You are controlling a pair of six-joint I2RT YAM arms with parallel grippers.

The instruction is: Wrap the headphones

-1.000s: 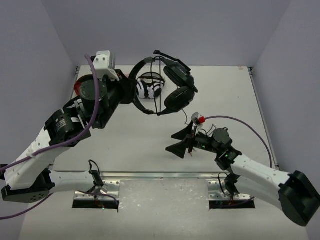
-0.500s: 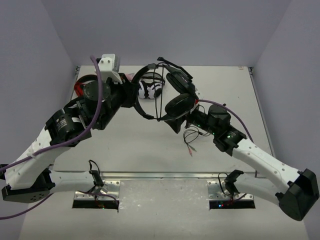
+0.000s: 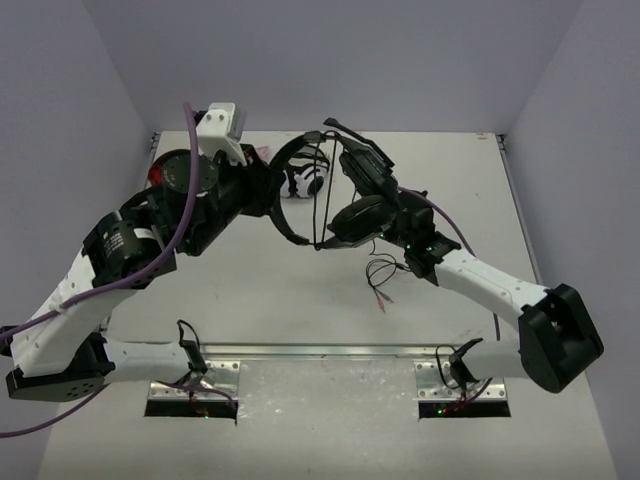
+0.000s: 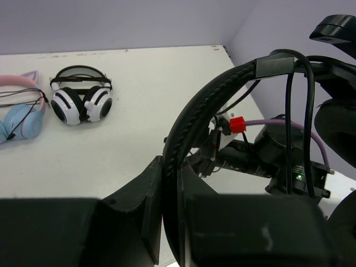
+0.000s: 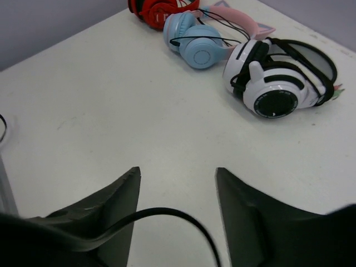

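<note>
Presently in hand: cable likely being gathered for winding.
Headphones: held above the table.
Left gripper: clamped on headband.
Right gripper: parted, cable between, unpinched.
Next: cable must be pinched.

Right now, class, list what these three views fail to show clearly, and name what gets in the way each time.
- Right pincer: the headphones' ear cup hides it in the top view.
- Red headphones: cut off by the right wrist view's top edge; behind the left arm from above.
- Cable plugs: too small in the top view.
- Pink-and-blue headphones: cut off by the left wrist view's left edge.
</note>
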